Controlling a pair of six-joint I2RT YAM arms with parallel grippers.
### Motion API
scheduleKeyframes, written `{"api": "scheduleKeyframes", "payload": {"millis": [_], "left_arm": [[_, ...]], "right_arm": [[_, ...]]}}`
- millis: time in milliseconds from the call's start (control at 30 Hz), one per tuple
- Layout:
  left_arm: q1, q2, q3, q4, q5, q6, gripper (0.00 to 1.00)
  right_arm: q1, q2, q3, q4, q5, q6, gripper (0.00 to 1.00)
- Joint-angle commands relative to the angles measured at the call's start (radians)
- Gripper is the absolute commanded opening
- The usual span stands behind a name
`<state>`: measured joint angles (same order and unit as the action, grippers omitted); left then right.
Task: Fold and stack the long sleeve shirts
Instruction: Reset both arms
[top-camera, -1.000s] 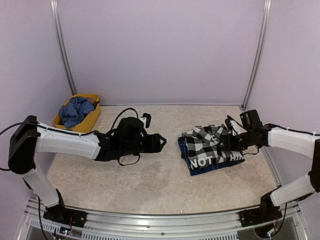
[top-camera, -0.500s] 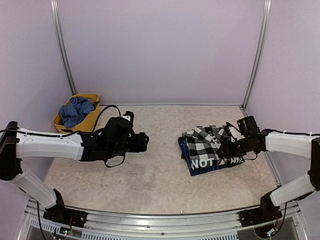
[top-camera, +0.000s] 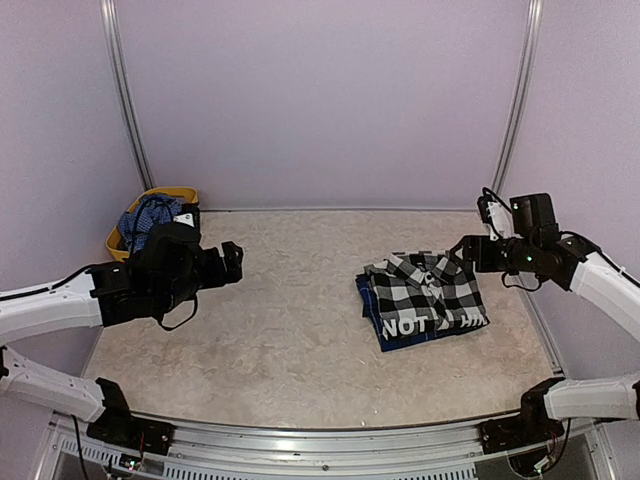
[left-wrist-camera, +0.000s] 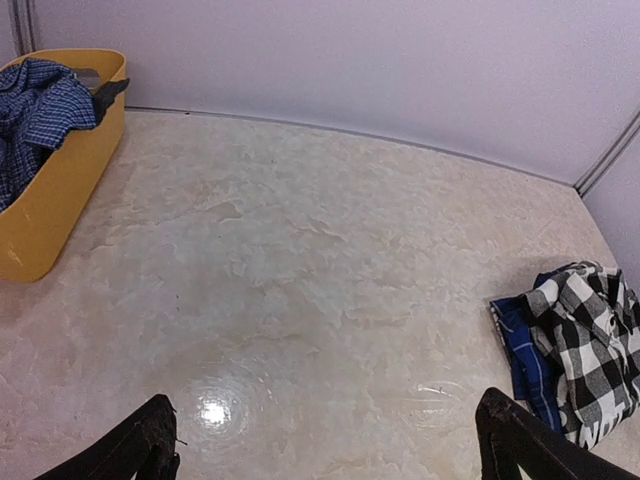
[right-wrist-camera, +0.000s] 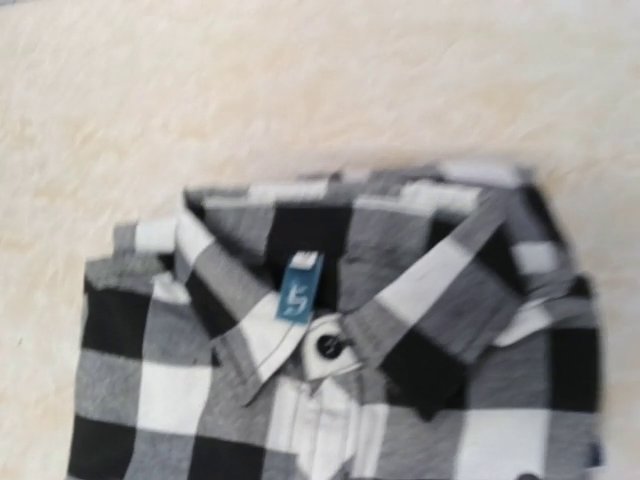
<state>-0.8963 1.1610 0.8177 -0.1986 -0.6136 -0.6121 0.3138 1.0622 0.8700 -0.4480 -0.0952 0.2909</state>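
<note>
The black-and-white check shirt (top-camera: 428, 292) lies folded on the table's right half, its white-lettered black band toward the near edge. It rests on the folded navy blue shirt (top-camera: 383, 322), which shows along the left and front. In the left wrist view the check shirt (left-wrist-camera: 590, 335) and blue shirt (left-wrist-camera: 522, 348) sit far right. My left gripper (top-camera: 236, 262) hovers over the left of the table, open and empty (left-wrist-camera: 335, 450). My right gripper (top-camera: 470, 252) hangs above the stack's far right corner. The right wrist view shows only the check shirt's collar (right-wrist-camera: 330, 300), no fingers.
A yellow basket (top-camera: 190, 196) stands at the back left corner with a blue-checked cloth (top-camera: 140, 222) in it; the left wrist view shows the basket (left-wrist-camera: 60, 190) and cloth (left-wrist-camera: 40, 105) too. Walls and metal posts close in the table's back and sides.
My left arm has drawn back to the left, away from the stack, its jaws spreading wider. My right arm has lifted off the check shirt and pulled back to the right.
</note>
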Motion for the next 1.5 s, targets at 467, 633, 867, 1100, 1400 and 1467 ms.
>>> {"api": "scheduleKeyframes", "payload": {"millis": [467,633,867,1100,1400,1467], "left_arm": [[0.319,-0.370,-0.024,-0.010,0.227,0.237,0.99],[0.319,-0.378,0.013,-0.036,0.211,0.263,0.99],[0.319,-0.375,0.000,-0.030,0.212,0.257,0.99],[0.319,-0.371,-0.006,-0.033,0.212,0.253,0.99],[0.319,-0.371,-0.009,-0.033,0.214,0.251,0.99],[0.319,-0.368,-0.009,-0.033,0.215,0.250,0.99]], "right_arm": [[-0.022,-0.223,0.072,-0.006,0.105,-0.114,0.92],[-0.021,-0.330,0.000,0.046,0.110,-0.125,0.96],[-0.022,-0.341,-0.013,0.053,0.121,-0.132,0.97],[-0.022,-0.333,-0.010,0.054,0.121,-0.138,0.98],[-0.022,-0.334,-0.011,0.047,0.126,-0.136,0.98],[-0.021,-0.334,-0.008,0.045,0.129,-0.137,0.98]]}}
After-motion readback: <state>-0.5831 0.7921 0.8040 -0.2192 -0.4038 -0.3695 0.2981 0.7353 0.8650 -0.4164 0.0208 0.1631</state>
